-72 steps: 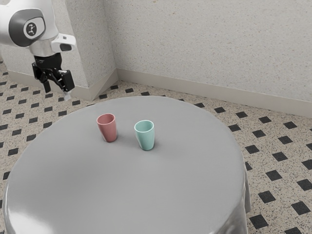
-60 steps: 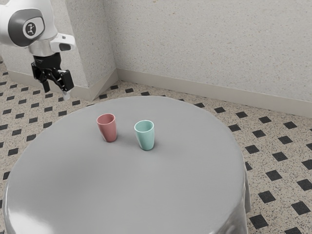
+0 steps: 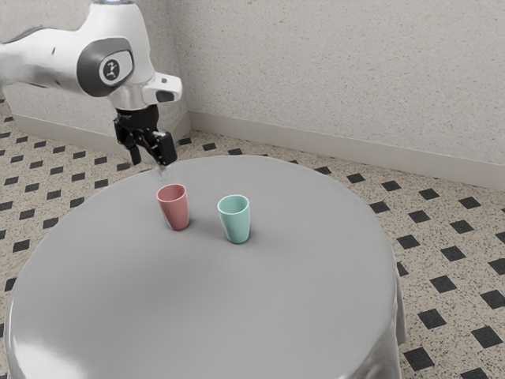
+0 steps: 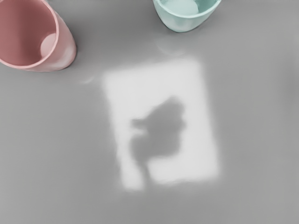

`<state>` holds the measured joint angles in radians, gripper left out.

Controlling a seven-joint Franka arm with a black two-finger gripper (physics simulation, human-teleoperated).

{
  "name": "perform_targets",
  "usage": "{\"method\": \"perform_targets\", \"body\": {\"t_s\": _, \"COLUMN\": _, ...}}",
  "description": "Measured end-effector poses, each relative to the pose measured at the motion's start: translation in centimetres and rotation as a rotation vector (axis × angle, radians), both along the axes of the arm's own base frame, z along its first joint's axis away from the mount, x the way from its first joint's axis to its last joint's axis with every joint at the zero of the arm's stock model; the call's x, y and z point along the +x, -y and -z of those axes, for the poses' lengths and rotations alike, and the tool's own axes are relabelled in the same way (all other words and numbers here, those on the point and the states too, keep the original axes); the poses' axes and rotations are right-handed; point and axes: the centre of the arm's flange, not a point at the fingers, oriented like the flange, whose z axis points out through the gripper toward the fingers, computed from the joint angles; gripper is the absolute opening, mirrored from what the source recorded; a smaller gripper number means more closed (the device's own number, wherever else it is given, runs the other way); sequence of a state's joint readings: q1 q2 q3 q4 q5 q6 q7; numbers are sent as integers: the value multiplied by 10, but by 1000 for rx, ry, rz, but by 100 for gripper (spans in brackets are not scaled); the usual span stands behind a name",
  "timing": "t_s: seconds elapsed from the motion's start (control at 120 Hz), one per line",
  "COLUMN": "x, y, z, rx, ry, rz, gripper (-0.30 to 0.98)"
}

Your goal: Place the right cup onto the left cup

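The gripper hangs open above the table's far edge, higher than the cups and off to the exterior view's left of them, with nothing between its fingers. A pink cup stands upright with its mouth up, the nearer of the two to my hand. Beside it, toward the exterior view's right and with a gap between them, is an upright mint-green cup. From the wrist camera I see into the pink cup, and part of the green cup also shows.
Both cups stand on a round table with a smooth grey covering. A bright patch with a dark shadow in it lies on the grey surface. Behind the table is a pale wall.
My arm and hand have moved toward the exterior view's right and slightly lower, closer to the pink cup. Both cups stand where they were.
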<state>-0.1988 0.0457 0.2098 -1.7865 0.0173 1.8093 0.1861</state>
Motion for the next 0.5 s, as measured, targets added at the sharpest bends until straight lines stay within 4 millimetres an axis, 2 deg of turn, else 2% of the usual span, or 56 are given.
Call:
{"method": "perform_targets", "body": {"t_s": 0.075, "x": 10, "y": 14, "z": 17, "rx": -18, "ry": -2, "rz": 6, "gripper": 69}}
{"method": "perform_targets", "body": {"t_s": 0.367, "x": 38, "y": 46, "z": 74, "rx": -21, "ry": -9, "rz": 23, "gripper": 69}}
{"method": "perform_targets", "body": {"t_s": 0.5, "x": 51, "y": 53, "z": 96, "rx": -15, "ry": -12, "rz": 25, "gripper": 69}}
